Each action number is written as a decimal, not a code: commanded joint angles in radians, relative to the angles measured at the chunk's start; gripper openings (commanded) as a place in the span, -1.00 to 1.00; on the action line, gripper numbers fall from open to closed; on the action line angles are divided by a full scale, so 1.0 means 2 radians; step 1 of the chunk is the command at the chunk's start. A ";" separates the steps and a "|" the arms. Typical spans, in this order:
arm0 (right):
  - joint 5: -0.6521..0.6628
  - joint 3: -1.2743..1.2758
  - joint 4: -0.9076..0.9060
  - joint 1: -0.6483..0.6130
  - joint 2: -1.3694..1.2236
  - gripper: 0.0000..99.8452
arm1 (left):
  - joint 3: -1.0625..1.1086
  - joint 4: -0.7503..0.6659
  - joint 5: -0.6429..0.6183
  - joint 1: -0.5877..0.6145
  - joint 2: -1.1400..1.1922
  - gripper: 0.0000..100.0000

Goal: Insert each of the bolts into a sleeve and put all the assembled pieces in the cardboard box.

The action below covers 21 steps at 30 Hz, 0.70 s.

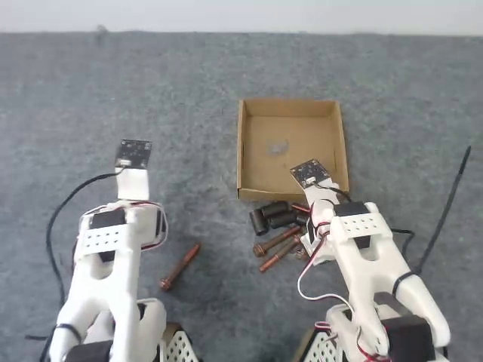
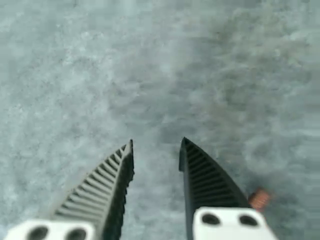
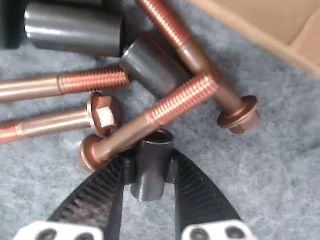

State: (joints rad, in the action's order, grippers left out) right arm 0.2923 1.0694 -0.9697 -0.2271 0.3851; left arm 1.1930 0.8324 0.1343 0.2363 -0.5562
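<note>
- While the left gripper [image 2: 157, 142] hangs over bare grey carpet [image 2: 100, 60], its two ridged fingers stand spread apart with nothing between them.
- A blurred copper-coloured piece [image 2: 259, 198] shows just beside one of those fingers; I cannot tell what part it is.
- A lone bolt [image 1: 179, 266] lies flat on the carpet near the left arm, well apart from the other parts.
- The right gripper [image 3: 151, 159] is low over the pile of parts and pinches a short dark sleeve [image 3: 150, 177] between its fingers. The sleeve's open mouth faces the pile.
- A slanting bolt [image 3: 165, 107] lies with its head just beside the mouth of the pinched sleeve. Its threaded end meets a long bolt [image 3: 200, 60], whose flanged head rests on the carpet.
- A hex-headed bolt [image 3: 105, 115] lies near the slanting bolt's head.
- Beside it, a fourth bolt [image 3: 90, 80] points its threaded end at a loose sleeve [image 3: 150, 65] lying on its side.
- Another sleeve [image 3: 75, 30] lies on its side at the far edge of the pile.
- The cardboard box [image 1: 242, 151] sits open on the carpet just beyond the pile, and one of its corners is near the long bolt.
</note>
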 commanded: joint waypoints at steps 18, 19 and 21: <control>-0.013 -0.021 0.008 0.023 -0.001 -0.99 | -0.152 0.062 -0.036 -0.321 0.001 -0.72; -0.013 -0.021 0.008 0.024 -0.001 -0.99 | -0.152 0.045 -0.050 -0.321 0.001 -0.72; -0.012 -0.021 0.008 0.024 -0.001 -0.99 | -0.149 0.020 -0.064 -0.321 0.002 -0.72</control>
State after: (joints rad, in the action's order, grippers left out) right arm 0.2785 1.0694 -0.9620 -0.1979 0.3851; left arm 0.9429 0.9705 0.0760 -0.3897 -0.5562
